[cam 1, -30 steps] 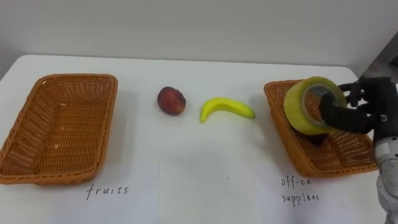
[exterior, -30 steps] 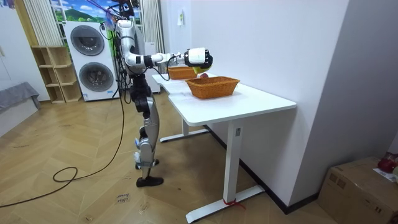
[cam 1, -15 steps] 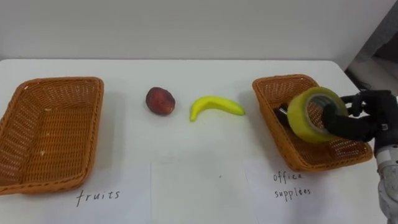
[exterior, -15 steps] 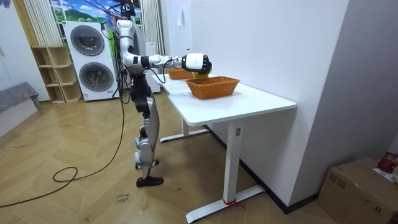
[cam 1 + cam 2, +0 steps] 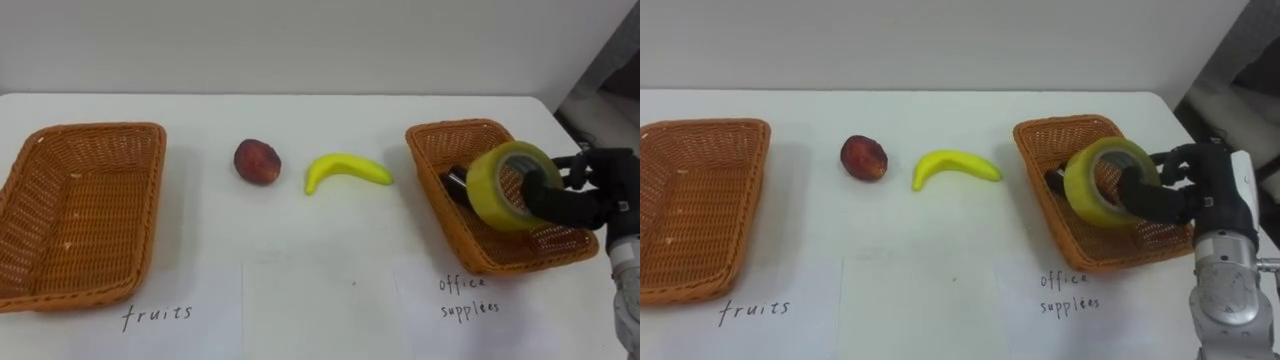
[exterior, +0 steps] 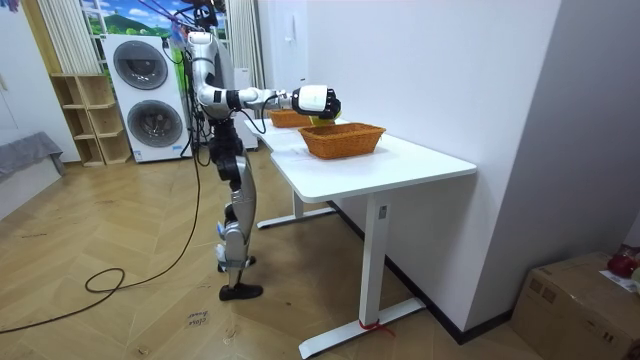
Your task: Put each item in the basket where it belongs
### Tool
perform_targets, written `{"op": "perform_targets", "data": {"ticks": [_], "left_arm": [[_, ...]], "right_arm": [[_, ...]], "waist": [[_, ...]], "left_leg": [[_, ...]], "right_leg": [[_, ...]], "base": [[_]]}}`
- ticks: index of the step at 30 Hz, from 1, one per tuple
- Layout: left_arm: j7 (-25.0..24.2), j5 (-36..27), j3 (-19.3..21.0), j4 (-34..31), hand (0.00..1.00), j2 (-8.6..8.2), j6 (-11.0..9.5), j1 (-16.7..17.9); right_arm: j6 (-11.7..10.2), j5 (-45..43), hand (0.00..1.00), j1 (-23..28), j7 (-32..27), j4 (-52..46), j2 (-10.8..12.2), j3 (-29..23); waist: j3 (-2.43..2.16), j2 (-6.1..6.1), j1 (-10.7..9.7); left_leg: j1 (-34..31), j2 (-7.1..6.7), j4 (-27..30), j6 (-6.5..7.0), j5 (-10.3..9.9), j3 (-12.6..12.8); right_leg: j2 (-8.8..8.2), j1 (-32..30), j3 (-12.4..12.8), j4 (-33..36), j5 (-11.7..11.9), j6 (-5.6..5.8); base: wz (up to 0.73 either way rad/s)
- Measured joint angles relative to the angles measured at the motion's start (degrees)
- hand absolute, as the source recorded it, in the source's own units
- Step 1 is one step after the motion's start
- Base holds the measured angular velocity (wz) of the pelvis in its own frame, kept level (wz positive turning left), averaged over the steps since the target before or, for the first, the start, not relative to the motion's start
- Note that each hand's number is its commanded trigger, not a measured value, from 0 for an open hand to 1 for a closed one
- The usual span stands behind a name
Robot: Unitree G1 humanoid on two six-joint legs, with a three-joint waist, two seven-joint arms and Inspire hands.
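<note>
Right hand has the tape roll locked in: dark fingers hooked through the core, curled tight round the ring, with the roll tipped so its open centre faces up and toward the camera. In the room view the robot stands at the long side of the table, right arm stretched out level over it.

Biggest piece first: the white tabletop spreads out to the hand's left. Directly beneath the hand sits the office basket, woven and orange-brown, and the roll hangs over its inside, near the middle; whether it touches the weave, can't tell. One dark item already lies in that basket, just left of the roll and partly hidden behind it.

Far off to the hand's left, at the other end of the tabletop, is the matching fruit basket, with bare weave on its floor. A handwritten label sits in front of each basket.

Between the two baskets, the yellow banana lies nearer the hand, just beside the office basket's left wall but not touching it. Then the reddish peach, just left of the banana.

That roll: yellowish, translucent, glossy, with a pale inner core.
</note>
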Motion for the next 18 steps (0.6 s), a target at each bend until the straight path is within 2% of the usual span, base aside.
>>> {"op": "perform_targets", "data": {"ticks": [13,14,15,16,17,18], "left_arm": [[0.7,0.0,0.0,-0.1,0.0,0.01,0.1,0.0],[0.7,0.0,0.0,-0.1,0.0,0.01,0.1,0.0],[0.7,0.0,0.0,-0.1,0.0,0.01,0.1,0.0],[0.7,0.0,0.0,-0.1,0.0,0.01,0.1,0.0],[0.7,0.0,-0.1,-0.1,0.0,0.0,0.2,0.0],[0.7,0.0,-0.1,-0.1,0.0,0.0,0.2,0.0]], "right_arm": [[0.2,-0.2,1.0,0.0,0.0,0.0,0.0,0.0],[0.2,-0.2,0.93,0.0,0.0,0.1,0.0,0.0],[0.2,-0.3,0.75,0.0,0.0,0.2,0.0,0.0],[0.2,-0.3,0.38,0.0,0.1,0.4,0.0,0.0],[0.2,-0.3,0.07,0.0,0.1,0.6,0.0,0.0],[0.2,-0.3,0.0,0.0,0.1,0.7,0.0,0.0]], "waist": [[-0.01,-0.03,0.0],[0.0,-0.04,0.0],[0.0,-0.05,0.0],[0.0,-0.07,0.0],[0.0,-0.08,0.0],[-0.01,-0.08,0.0]], "left_leg": [[0.0,0.0,0.0,0.0,0.0,0.0],[0.0,0.0,0.0,0.0,0.0,0.0],[0.0,0.0,0.0,0.0,0.0,0.0],[0.0,-0.01,0.0,0.0,0.0,0.0],[0.0,-0.01,0.0,0.0,0.0,0.0],[0.0,-0.01,0.0,0.0,0.0,0.0]], "right_leg": [[-0.03,0.0,-0.1,0.0,0.0,0.0],[-0.03,0.0,-0.1,0.0,0.0,0.0],[-0.03,0.0,-0.1,0.0,0.0,0.0],[-0.03,0.0,-0.1,0.0,0.0,0.0],[-0.04,0.0,-0.1,-0.1,0.0,0.0],[-0.04,-0.1,-0.1,-0.1,0.0,0.0]], "base": [[0.0],[0.0],[0.0],[0.0],[0.0],[0.0]]}}
